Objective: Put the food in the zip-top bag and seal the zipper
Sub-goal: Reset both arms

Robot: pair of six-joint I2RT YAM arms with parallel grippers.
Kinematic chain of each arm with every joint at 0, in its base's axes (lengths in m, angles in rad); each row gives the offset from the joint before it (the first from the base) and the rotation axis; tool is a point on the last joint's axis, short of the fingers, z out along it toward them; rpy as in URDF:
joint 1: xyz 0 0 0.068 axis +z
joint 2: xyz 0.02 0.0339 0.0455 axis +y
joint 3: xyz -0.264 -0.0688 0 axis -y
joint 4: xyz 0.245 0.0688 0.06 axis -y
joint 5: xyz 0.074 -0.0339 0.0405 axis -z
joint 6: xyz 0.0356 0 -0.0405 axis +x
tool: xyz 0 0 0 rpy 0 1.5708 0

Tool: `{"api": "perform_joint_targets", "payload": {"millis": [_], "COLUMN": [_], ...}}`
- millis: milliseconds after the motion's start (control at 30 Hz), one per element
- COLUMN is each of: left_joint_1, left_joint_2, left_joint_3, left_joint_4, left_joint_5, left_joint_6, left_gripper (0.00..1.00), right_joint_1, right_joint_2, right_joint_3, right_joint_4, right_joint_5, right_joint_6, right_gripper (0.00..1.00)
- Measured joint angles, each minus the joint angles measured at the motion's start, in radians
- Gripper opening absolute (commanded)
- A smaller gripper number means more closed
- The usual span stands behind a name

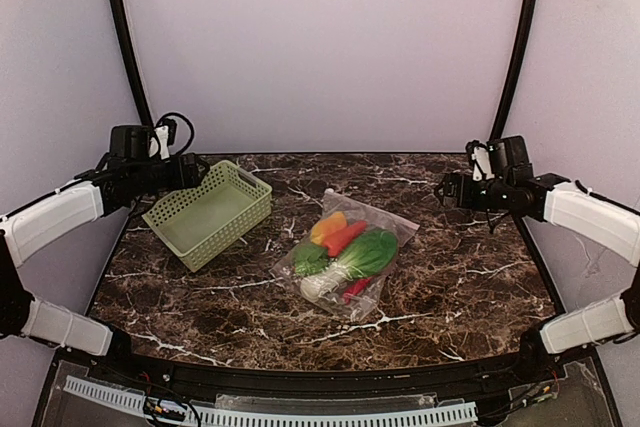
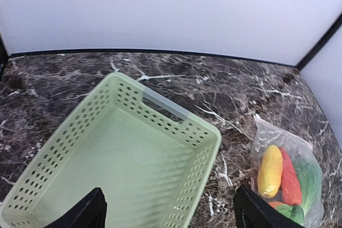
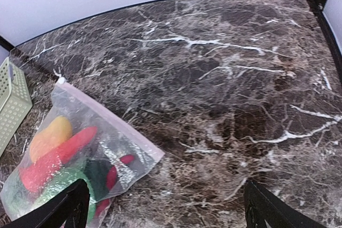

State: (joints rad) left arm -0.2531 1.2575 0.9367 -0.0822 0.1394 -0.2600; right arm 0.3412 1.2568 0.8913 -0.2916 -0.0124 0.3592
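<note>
The clear zip-top bag point(image 1: 347, 253) lies flat in the middle of the marble table with the food inside: a yellow-orange piece point(image 1: 327, 226), a red chili point(image 1: 345, 237), green-and-white bok choy point(image 1: 350, 265) and a green piece point(image 1: 307, 259). Its zipper point(image 3: 109, 116) runs along the far right edge as a pale pink strip. The bag also shows in the left wrist view point(image 2: 286, 177). My left gripper point(image 2: 168, 214) is open and empty above the basket. My right gripper point(image 3: 165, 212) is open and empty, raised to the right of the bag.
An empty pale green lattice basket point(image 1: 209, 212) stands at the left of the table, also in the left wrist view point(image 2: 115, 158). White walls and black frame posts enclose the table at the back and sides.
</note>
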Motion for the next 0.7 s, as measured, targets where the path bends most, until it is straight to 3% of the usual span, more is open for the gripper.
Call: {"api": "perform_joint_targets", "payload": {"millis": [300,700], "left_joint_1": [0.223,0.232], "left_joint_2": [-0.174,-0.396], "left_joint_3": [-0.192,-0.485], "left_joint_4": [0.140,0.401], "left_joint_5": [-0.057,-0.366], "left_joint_6": [-0.050,0.059], "left_gripper": [0.91,0.95], "right_joint_1": [-0.217,-0.285], "right_joint_2": [-0.183,-0.402], "right_joint_3": [-0.119,-0.395], "right_joint_4": [0.036,0.344], "right_joint_5": [-0.012,0.055], "right_joint_6": [-0.044,-0.167], "right_gripper": [0.99,0.98]}}
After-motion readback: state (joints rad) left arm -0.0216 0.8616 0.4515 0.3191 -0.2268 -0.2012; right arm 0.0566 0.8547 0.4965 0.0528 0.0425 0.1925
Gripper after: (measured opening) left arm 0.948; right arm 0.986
